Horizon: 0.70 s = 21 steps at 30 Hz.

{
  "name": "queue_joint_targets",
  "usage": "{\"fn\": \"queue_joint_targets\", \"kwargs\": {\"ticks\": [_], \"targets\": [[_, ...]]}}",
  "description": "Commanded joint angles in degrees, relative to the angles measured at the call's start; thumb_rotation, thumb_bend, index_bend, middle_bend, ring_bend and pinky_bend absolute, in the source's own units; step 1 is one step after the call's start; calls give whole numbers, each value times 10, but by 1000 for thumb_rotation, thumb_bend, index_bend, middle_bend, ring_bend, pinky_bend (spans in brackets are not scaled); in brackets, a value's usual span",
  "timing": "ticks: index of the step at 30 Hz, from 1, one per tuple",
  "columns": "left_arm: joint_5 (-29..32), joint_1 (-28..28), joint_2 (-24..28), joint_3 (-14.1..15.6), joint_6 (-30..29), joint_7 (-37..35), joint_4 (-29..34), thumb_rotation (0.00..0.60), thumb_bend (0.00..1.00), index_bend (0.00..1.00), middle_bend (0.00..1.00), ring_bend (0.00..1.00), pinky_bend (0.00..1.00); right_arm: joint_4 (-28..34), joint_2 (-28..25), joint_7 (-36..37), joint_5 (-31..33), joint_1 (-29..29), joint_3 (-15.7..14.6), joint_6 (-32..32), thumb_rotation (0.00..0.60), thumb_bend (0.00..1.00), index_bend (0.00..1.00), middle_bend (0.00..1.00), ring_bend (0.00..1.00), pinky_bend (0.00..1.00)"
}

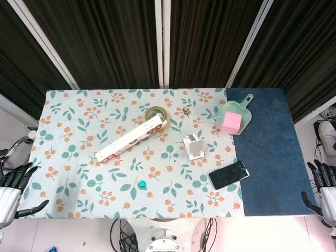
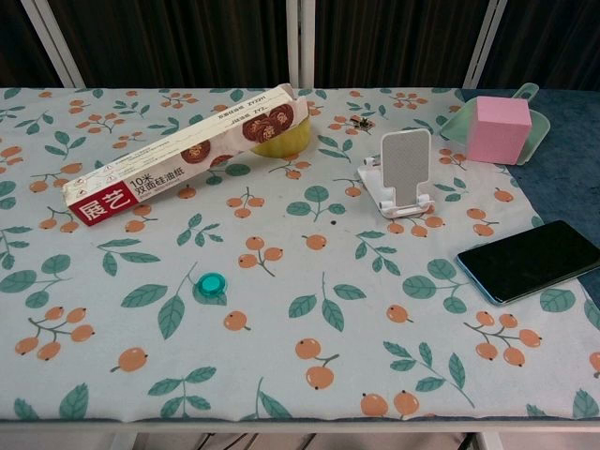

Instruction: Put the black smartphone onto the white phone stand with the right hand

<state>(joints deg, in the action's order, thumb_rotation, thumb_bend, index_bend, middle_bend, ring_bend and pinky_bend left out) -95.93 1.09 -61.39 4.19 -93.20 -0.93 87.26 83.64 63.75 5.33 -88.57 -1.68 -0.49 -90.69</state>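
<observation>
So, nearest the front edge of the table, both hands hang off its two sides. The left hand is by the front left corner with fingers spread and nothing in it. The right hand is by the front right corner, also spread and empty, though part of it is cut off, so I am not fully sure. A small teal cap sits near the front middle. The phone lies flat toward the right, on the edge of the flowery cloth. Just behind it the stand is upright and empty. Further back, a long box leans on a tape roll. Near the back right, a pink block sits in a green scoop.
</observation>
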Motion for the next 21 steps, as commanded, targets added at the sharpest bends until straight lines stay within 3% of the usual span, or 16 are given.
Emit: {"fn": "queue_joint_targets", "kwargs": {"ticks": [1, 14, 21], "targets": [[3, 2, -4, -3, 6, 2, -2, 108, 108, 107, 74, 99, 203, 1, 0, 0, -1, 2, 1, 4, 600, 275, 0, 0, 0, 0], [24, 5, -8, -18, 19, 11, -2, 137, 109, 107, 74, 99, 203, 23, -10, -22, -21, 23, 5, 28, 600, 275, 0, 0, 0, 0], [29, 4, -18, -23, 17, 2, -13, 153, 110, 107, 74, 98, 203, 108, -68, -133, -1, 95, 2, 171, 600, 244, 0, 0, 0, 0]]}}
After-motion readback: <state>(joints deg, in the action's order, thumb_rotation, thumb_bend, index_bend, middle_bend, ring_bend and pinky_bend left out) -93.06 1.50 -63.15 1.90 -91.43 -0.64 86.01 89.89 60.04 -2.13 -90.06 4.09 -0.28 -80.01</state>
